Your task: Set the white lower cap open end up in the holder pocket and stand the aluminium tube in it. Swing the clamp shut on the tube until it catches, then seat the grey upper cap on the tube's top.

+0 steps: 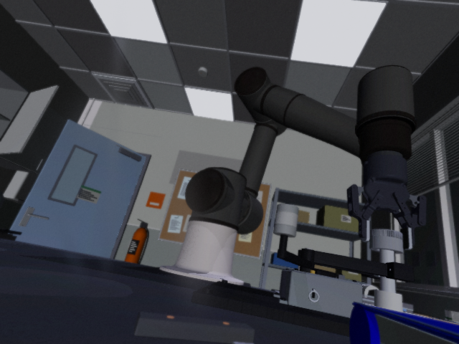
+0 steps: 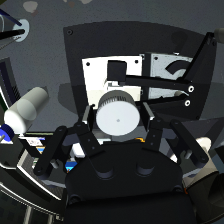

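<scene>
The white lower cap (image 1: 387,297) is partly hidden behind a blue edge at the holder's foot, with the aluminium tube (image 1: 387,267) standing upright in it. The black clamp arm (image 1: 348,263) lies across the tube, its block end (image 2: 116,71) against it in the wrist camera. The grey upper cap (image 1: 386,239) (image 2: 118,116), ribbed round its rim, sits on the tube's top. My gripper (image 1: 386,234) (image 2: 118,117) is open around the cap, and a gap shows on each side between the fingers and the cap.
Behind the holder stands a metal shelf with boxes (image 1: 338,218). The clamp's white knob handle (image 1: 286,219) sticks up on the left of the grey holder base (image 1: 320,292). A blue bin edge (image 1: 400,323) lies in front, and a white bottle (image 2: 24,111) stands on the table.
</scene>
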`<state>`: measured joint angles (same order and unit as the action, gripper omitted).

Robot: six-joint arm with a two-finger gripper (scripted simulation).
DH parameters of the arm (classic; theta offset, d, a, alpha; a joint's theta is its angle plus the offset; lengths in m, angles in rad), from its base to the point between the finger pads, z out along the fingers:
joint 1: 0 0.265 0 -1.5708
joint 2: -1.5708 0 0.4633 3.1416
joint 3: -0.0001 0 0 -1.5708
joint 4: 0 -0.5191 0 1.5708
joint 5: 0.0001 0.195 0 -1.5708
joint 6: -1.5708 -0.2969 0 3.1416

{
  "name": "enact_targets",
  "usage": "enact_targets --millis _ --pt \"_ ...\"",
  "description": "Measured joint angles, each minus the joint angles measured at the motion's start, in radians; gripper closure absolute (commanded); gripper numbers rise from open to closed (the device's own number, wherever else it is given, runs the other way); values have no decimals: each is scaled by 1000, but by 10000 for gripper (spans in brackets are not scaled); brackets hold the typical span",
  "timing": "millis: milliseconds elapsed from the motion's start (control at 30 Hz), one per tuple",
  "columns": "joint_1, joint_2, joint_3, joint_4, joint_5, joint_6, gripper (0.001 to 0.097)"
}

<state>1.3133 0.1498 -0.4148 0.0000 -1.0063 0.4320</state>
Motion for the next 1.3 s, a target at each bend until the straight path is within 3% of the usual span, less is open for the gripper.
enact_targets --millis 467,1300 --pt "0 -30 22 0 -52 0 261" --pt "0 -130 152 0 -281 0 261"
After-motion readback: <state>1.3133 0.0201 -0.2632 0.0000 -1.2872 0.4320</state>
